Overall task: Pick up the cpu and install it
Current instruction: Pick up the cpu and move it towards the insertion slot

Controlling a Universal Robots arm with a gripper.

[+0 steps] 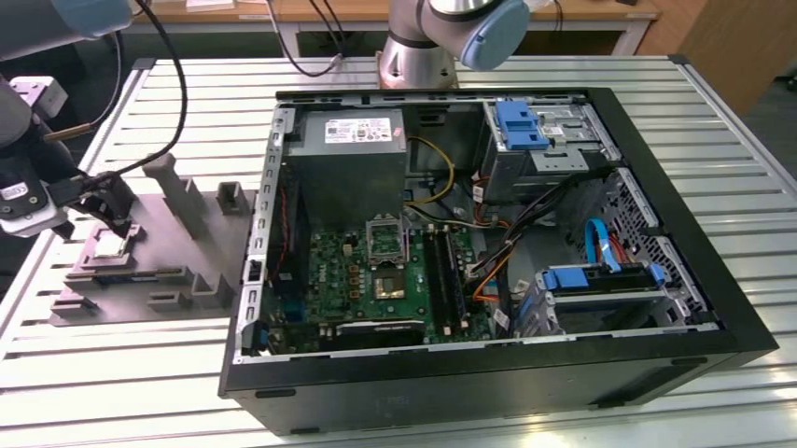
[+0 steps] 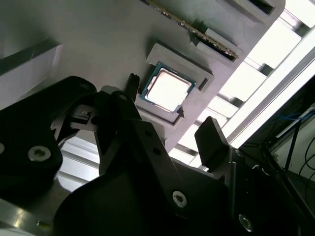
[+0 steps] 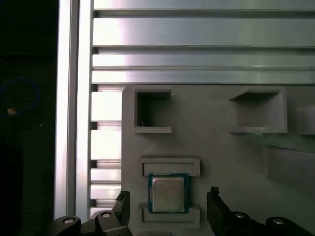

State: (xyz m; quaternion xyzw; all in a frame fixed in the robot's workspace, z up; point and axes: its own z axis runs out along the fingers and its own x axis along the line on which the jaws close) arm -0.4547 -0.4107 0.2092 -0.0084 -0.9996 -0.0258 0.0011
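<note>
The cpu (image 3: 168, 193) is a small square chip with a silvery top, lying flat in a recess of the grey fixture plate (image 3: 221, 147). In the exterior view the cpu (image 1: 112, 245) is at the exterior view's left, outside the computer case. My gripper (image 3: 168, 206) hangs just above it, open. One black finger (image 3: 122, 204) stands on each side of the chip, apart from it. In the second wrist view the cpu (image 2: 167, 90) shines between the fingertips (image 2: 132, 86), and the gripper (image 2: 172, 110) holds nothing. From outside, the gripper (image 1: 112, 222) is directly over the chip.
An open black computer case (image 1: 498, 364) lies on the slatted aluminium table (image 1: 748, 168). Its green motherboard (image 1: 361, 280) carries a metal-framed socket (image 1: 386, 238) and a brownish chip (image 1: 390, 285). Grey posts (image 1: 181, 191) rise from the fixture plate. Cables and drive bays (image 1: 548, 140) fill the case's far side.
</note>
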